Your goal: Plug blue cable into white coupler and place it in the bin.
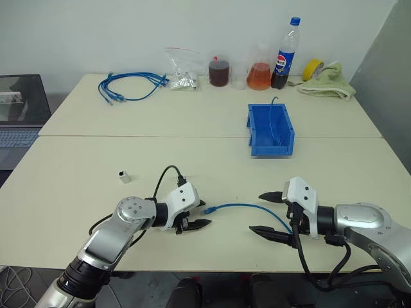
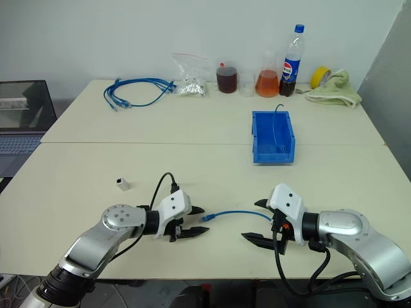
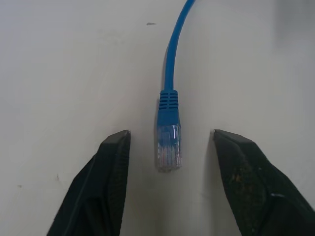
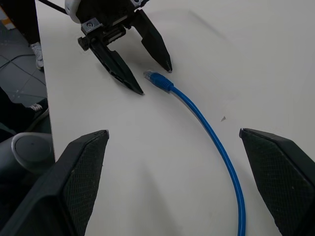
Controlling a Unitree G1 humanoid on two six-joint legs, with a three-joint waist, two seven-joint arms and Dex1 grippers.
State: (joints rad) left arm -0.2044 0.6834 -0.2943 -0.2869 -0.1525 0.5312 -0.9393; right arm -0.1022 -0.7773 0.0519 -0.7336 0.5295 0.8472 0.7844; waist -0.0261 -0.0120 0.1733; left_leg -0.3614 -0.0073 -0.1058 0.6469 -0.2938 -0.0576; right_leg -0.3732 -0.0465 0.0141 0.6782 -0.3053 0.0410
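Left claw (image 3: pixel 167 147) stands parted, the blue cable (image 3: pixel 169 123) plug lying untouched between its tips; right claw (image 4: pixel 172 187) gapes wide astride the cable's middle

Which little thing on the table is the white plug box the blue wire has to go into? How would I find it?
Start at the near table, the one the two robot arms reach over. Left of the left gripper, a little farther back, the white coupler sits alone on bare tabletop. It is a tiny white block with a dark face, unlike the clear bag of parts on the far table.
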